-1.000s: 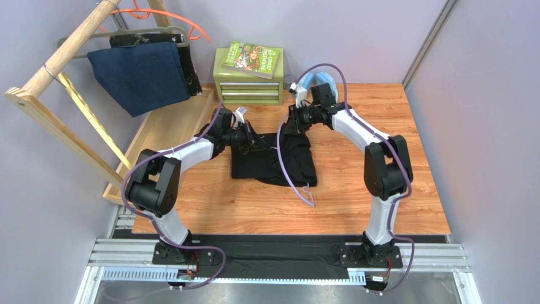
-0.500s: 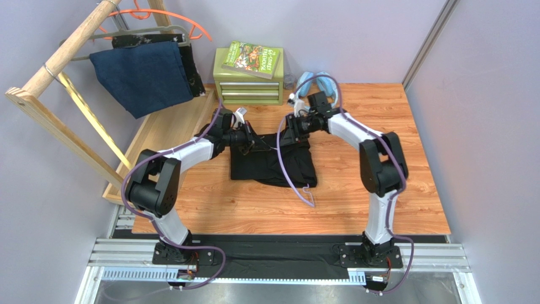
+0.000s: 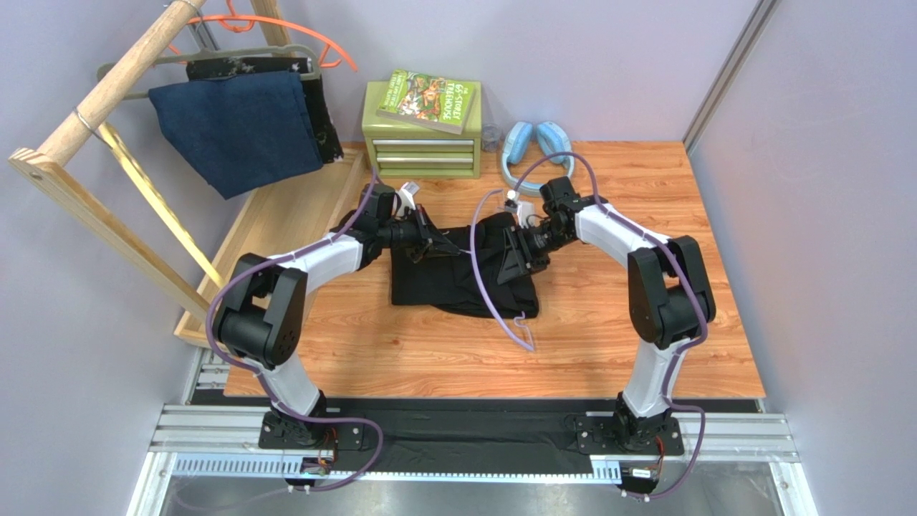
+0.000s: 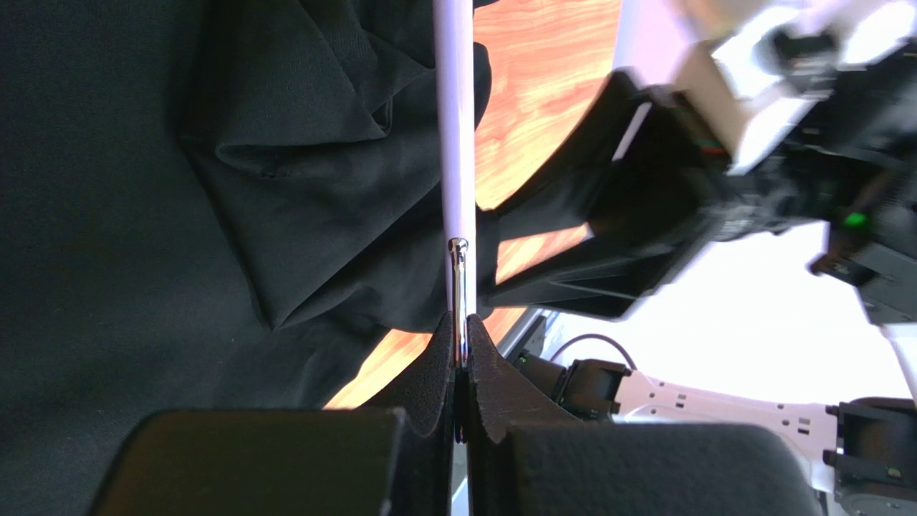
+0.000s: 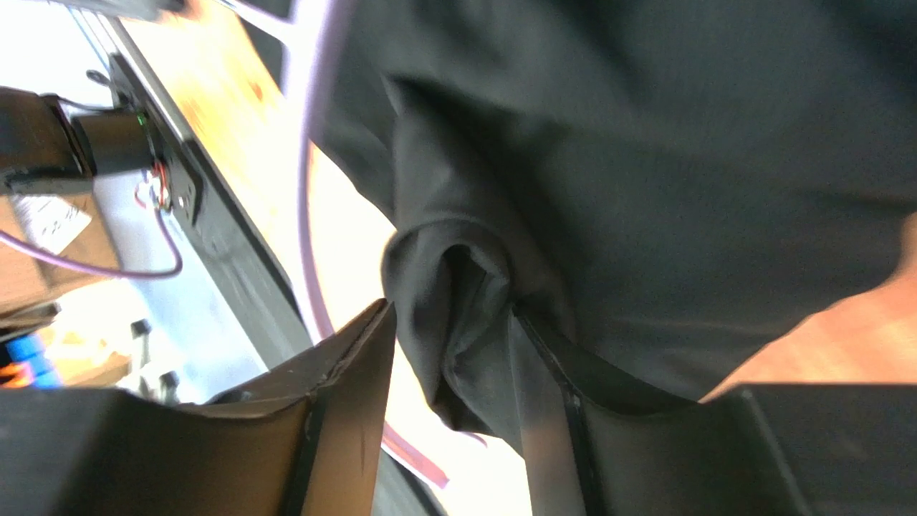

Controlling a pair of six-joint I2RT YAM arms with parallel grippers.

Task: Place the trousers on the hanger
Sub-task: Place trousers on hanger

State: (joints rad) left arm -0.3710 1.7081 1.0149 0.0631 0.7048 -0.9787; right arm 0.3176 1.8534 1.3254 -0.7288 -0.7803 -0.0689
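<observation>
Long black fabric trousers lay bunched at the middle of the orange-brown wooden surface. Thin lavender plastic hanger crossed over them, one shoulder end toward the near edge, off the cloth. Left gripper: jaws clenched on the hanger's metal hook at the trousers' far edge. Right gripper: jaws apart around a raised fold of the trousers. The fold seemed to touch one finger only, though the view was blurred. Small green drawer box stood beyond, well apart.
</observation>
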